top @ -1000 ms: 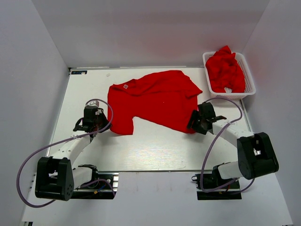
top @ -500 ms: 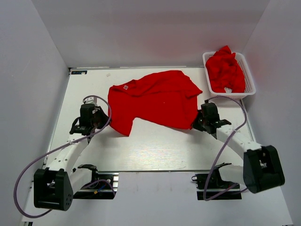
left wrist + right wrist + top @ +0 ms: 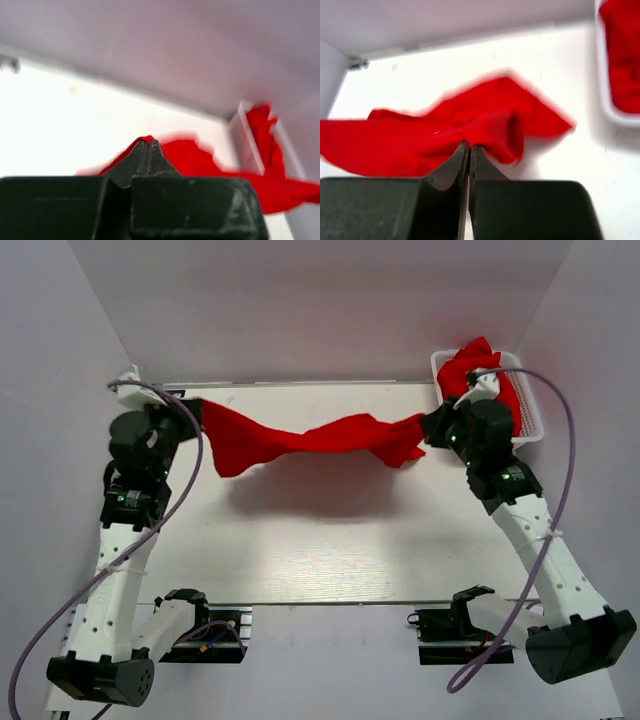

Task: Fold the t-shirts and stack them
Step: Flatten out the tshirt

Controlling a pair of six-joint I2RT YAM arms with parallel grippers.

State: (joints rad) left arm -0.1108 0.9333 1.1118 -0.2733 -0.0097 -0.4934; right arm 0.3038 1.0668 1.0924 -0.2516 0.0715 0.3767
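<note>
Since a second ago, the red t-shirt (image 3: 310, 440) is no longer spread flat on the table (image 3: 320, 540). It is now lifted clear and stretched in the air as a sagging, twisted band between the two arms, which are raised toward the far side. It is held at its left end by the left gripper (image 3: 192, 410) and at its right end by the right gripper (image 3: 430, 428), each claw pinched tight on a bunch of cloth.

The fabric is judged thin, light and limp: it ropes up and droops in the middle, so no shape is kept unaided. A hold at corners or along an edge, hem or shoulders, is probably needed for it to be laid out flat. Cloth sliding out of so narrow a pinch is a risk.

At the far right, the white mesh basket (image 3: 532, 415) is filled with a crumpled heap of further red t-shirts (image 3: 470, 362), partly hidden by the right arm.
</note>
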